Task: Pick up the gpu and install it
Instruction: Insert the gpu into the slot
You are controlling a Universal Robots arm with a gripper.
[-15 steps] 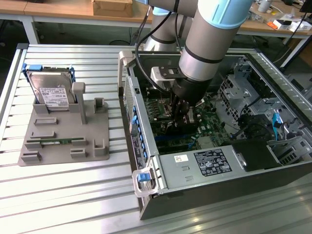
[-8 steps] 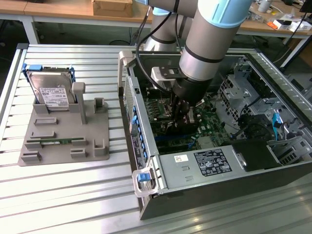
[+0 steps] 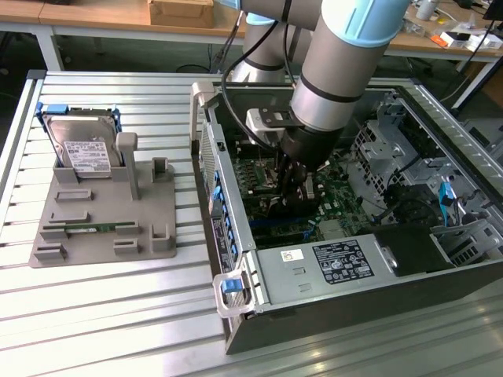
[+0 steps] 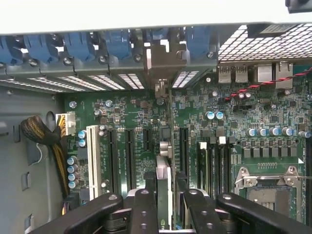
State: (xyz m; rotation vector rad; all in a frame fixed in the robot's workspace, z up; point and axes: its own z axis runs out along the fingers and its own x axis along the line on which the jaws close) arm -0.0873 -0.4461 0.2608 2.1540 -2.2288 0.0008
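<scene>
Over the motherboard (image 4: 122, 122), jaws clamp the gpu (image 4: 164, 180).

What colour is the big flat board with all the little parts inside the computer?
Green. The motherboard shows best in the wrist view, under the claw.

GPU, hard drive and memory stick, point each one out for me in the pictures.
gpu (image 4: 164, 187): wrist view, top edge of the card held between the fingers.
hard drive (image 3: 85, 149): exterior view, its white label.
memory stick (image 3: 93, 228): exterior view, middle of the green strip on the grey stand.
</scene>
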